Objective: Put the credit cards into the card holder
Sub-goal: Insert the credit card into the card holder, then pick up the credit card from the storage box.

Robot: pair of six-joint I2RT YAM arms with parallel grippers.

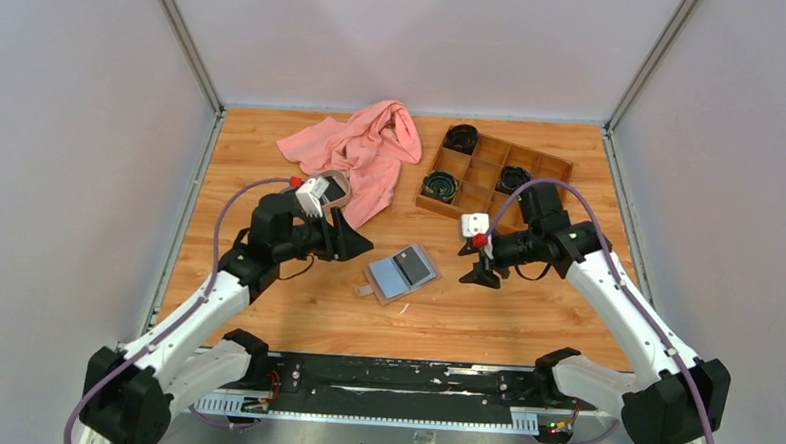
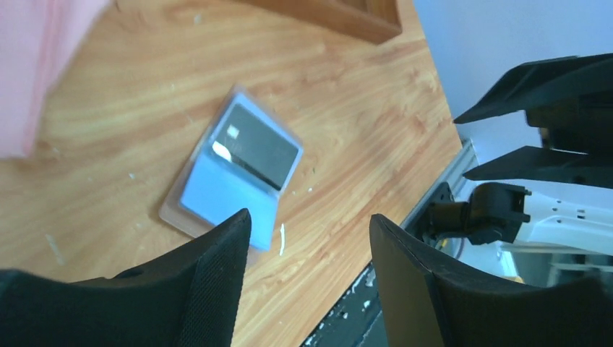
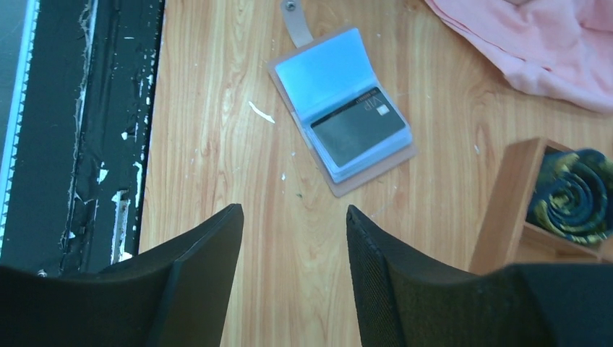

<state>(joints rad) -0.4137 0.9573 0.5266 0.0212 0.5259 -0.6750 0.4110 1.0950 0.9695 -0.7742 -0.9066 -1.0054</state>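
The card holder [image 1: 386, 279] lies open on the wooden table between my two grippers, its grey-blue pockets facing up. One dark credit card [image 1: 415, 266] sits in its right-hand pocket. The right wrist view shows the card holder [image 3: 325, 72] and the card [image 3: 358, 134] with pale marks, ahead of my open right gripper [image 3: 294, 210]. In the left wrist view the card holder [image 2: 217, 191] and its card [image 2: 260, 148] are blurred, just beyond my open left gripper [image 2: 311, 217]. Both grippers hold nothing. From above, the left gripper [image 1: 358, 246] is left of the holder and the right gripper [image 1: 479, 271] is to its right.
A pink cloth [image 1: 362, 151] lies crumpled at the back middle. A brown wooden compartment box [image 1: 491, 176] with dark rolled items stands at the back right, its corner [image 3: 506, 210] close to my right fingers. A small white scrap [image 3: 260, 112] lies near the holder.
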